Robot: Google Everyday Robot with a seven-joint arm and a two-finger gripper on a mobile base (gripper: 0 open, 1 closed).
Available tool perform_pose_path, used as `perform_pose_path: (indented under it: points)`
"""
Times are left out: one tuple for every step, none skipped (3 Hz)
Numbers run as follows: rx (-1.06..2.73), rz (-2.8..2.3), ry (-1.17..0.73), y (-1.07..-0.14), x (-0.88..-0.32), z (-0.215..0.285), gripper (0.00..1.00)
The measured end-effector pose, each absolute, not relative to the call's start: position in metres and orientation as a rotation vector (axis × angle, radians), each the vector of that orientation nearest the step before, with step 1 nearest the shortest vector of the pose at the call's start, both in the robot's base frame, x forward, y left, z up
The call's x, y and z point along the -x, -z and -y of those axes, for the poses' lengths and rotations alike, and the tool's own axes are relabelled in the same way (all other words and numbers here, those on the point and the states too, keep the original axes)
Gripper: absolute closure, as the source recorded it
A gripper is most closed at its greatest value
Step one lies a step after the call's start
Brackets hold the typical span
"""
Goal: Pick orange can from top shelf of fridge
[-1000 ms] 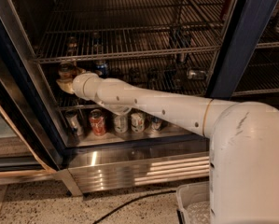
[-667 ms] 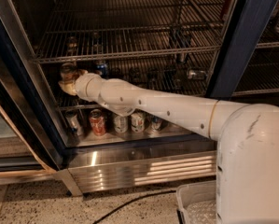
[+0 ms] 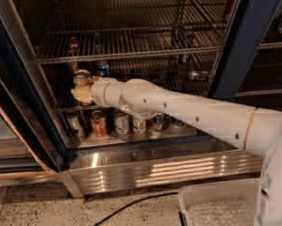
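Note:
The fridge (image 3: 250,36) stands open, with a dark blue frame and wire racks inside. My gripper (image 3: 82,93) is at the left end of the lower wire-grid shelf (image 3: 65,108). It is shut on the orange can (image 3: 82,78), a coppery can with a silver top, and holds it upright just over the rack's front edge. The pale fingers (image 3: 79,95) wrap the can's lower body and hide it. A blue can (image 3: 102,68) stands just behind.
Another wire rack (image 3: 131,54) runs close above the can. Several cans stand on the steel floor below, among them a red-and-white one (image 3: 98,123). A can lies on its side at the right (image 3: 197,73). A white bin (image 3: 216,206) and a black cable (image 3: 131,204) are on the floor outside.
The gripper and the orange can have moved together to the right, toward the front of the shelf.

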State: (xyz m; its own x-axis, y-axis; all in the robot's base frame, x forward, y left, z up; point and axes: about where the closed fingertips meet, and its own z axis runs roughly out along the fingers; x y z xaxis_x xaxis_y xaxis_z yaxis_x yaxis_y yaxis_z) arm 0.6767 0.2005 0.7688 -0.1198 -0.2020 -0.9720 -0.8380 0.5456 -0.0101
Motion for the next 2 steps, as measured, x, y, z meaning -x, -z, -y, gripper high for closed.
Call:
perform_pose_path:
  points:
    - [0.970,-1.630,-0.722,-0.779,-0.654,-0.183,1.00]
    - [1.003,-1.601,-0.761,-0.789,-0.619,-0.155,1.00]
